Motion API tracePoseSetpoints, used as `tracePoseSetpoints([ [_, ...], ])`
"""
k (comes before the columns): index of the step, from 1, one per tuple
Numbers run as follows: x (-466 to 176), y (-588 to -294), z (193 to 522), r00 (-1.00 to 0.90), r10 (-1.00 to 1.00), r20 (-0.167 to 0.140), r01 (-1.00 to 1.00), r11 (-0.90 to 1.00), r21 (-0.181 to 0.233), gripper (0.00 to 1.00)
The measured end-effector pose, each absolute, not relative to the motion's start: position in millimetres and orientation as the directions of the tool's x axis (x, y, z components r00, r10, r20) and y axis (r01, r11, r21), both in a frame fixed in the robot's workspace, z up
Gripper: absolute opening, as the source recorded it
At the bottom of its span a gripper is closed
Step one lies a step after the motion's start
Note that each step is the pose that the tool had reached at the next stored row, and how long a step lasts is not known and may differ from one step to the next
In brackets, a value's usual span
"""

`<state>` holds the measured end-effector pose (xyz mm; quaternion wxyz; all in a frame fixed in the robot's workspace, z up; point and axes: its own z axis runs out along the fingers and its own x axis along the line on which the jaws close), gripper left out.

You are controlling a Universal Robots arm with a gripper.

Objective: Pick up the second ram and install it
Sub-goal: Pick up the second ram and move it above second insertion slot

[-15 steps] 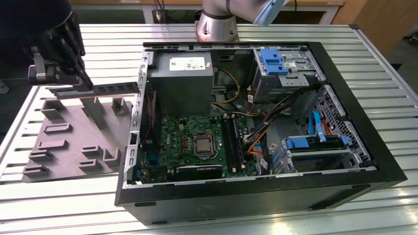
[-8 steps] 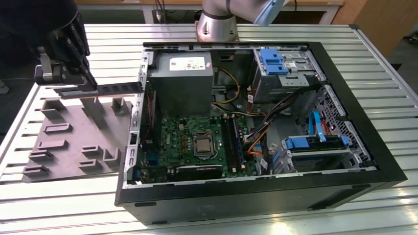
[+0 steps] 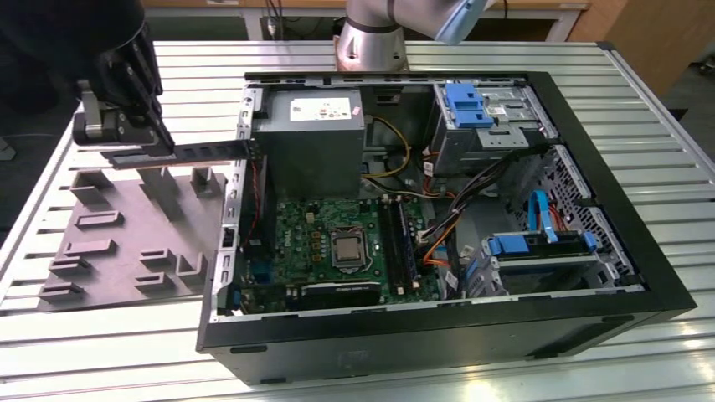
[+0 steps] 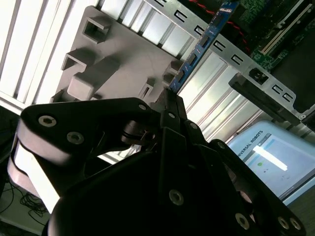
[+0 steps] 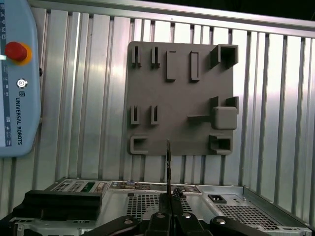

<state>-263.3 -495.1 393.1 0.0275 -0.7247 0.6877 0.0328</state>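
My gripper (image 3: pixel 151 151) hangs at the exterior view's left, above the grey plastic block (image 3: pixel 123 243), and is shut on one end of the second ram (image 3: pixel 213 150). The stick is held level and on edge, its free end pointing toward the open computer case (image 3: pixel 447 335). In the second wrist view the ram (image 4: pixel 199 46) runs out from the closed fingers (image 4: pixel 170 110) toward the case wall. The first wrist view shows the ram (image 5: pixel 168 164) edge-on above the gripper (image 5: pixel 170 209). The green board (image 3: pixel 324 234) with its long black slots (image 3: pixel 397 243) lies inside the case.
The case holds a grey power supply (image 3: pixel 307 126), blue drive brackets (image 3: pixel 464 105) and loose cables (image 3: pixel 447 226). The arm's base (image 3: pixel 374 38) stands behind the case. A teach pendant (image 5: pixel 15 78) lies on the ribbed metal table (image 3: pixel 112 335) next to the block (image 5: pixel 177 98).
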Motion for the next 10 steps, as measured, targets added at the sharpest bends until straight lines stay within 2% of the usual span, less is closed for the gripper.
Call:
tracePoseSetpoints([
  [10,-253.8,-495.1,393.2,0.052,-0.995,-0.085,-0.999,-0.053,0.005,0.11],
])
